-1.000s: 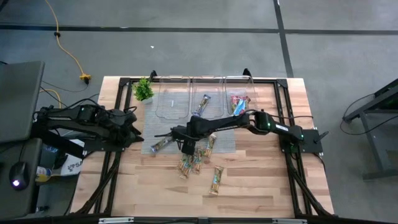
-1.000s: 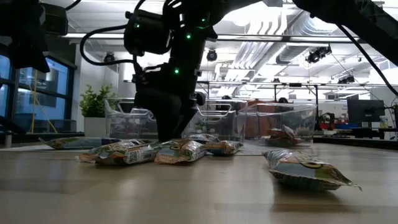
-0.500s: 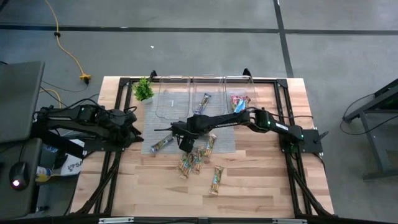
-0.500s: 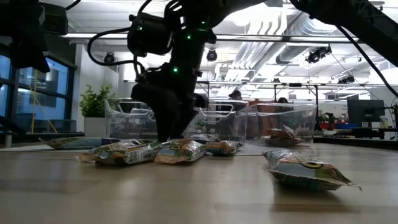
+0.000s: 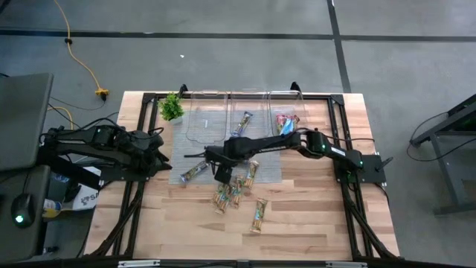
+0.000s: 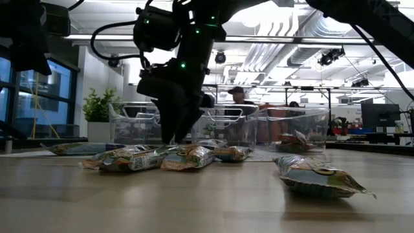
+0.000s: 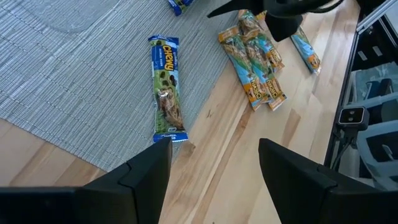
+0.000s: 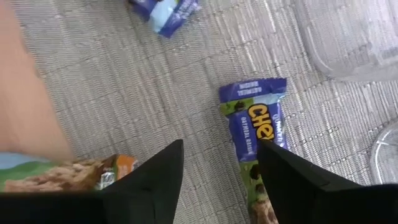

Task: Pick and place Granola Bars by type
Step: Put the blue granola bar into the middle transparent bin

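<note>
The granola bars lie mid-table. A blue-and-green bar (image 5: 195, 173) (image 7: 166, 87) (image 8: 255, 124) rests flat on the grey mat. Several tan bars (image 5: 230, 191) (image 7: 255, 56) (image 6: 155, 157) lie bunched on the wood, and one more (image 5: 258, 214) (image 6: 320, 178) sits nearer the near edge. A blue wrapper (image 8: 165, 11) lies farther off on the mat. My right gripper (image 5: 221, 173) (image 8: 219, 146) (image 6: 173, 133) hovers open over the mat between the blue bar and the tan bunch, touching nothing. My left gripper (image 5: 160, 156) (image 7: 214, 142) waits open at the table's left.
Three clear bins (image 5: 245, 112) stand along the far edge. The middle one holds a blue bar (image 5: 243, 123) and the right one holds red and blue bars (image 5: 286, 123). A small green plant (image 5: 172, 106) stands at the far left. The grey mat (image 5: 275, 170) lies before the bins.
My right gripper has shifted slightly toward the table's left and risen a little above the mat, tipping as it went. The bars have stayed where they were.
</note>
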